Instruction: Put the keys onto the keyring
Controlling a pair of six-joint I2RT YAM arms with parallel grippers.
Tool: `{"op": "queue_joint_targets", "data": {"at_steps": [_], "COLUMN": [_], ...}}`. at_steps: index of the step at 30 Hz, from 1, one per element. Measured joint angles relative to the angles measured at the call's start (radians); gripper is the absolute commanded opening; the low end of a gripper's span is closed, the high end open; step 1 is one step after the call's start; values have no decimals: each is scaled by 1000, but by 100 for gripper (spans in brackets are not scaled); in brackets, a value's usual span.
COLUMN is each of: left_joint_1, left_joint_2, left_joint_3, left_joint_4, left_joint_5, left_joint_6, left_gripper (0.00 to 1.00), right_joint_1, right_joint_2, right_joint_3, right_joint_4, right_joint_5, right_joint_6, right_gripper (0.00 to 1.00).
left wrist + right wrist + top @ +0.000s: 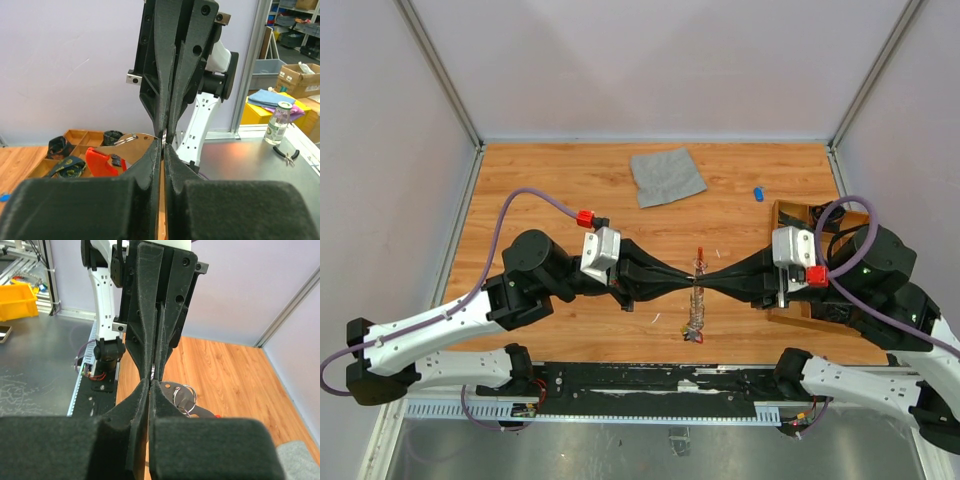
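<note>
As tips meet, left jaws, right jaws closed (cannot tell on what), keyring point(696, 318) between.

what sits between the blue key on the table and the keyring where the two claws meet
Nothing visible: bare wooden tabletop lies between the small blue-headed key and the silvery chain keyring with red ends. The grey cloth square lies well off to the left of that line, and the right claw reaches in just below it.
</note>
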Motion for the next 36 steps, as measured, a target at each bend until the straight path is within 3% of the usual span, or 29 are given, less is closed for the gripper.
{"op": "queue_joint_targets", "data": {"at_steps": [3,6,19,36], "left_joint_1": [0,0,0,0], "left_joint_2": [-5,-7,29,53], "left_joint_3": [0,3,109,97], "left_joint_4": [-2,-29,-279,-314], "left_joint_5": [-9,-25,-121,-105], "left_joint_6": [6,19,145,142], "left_gripper": [22,26,23,32], "right_joint_1": [0,0,0,0], "right_joint_2": [45,77,213,187], "right_joint_3": [73,129,323,324], "right_joint_4": [-81,-171,-545,-589], "right_joint_5": [0,7,111,166], "right_joint_6": [-14,-41,-143,-158], "right_gripper": [0,0,0,0]}}
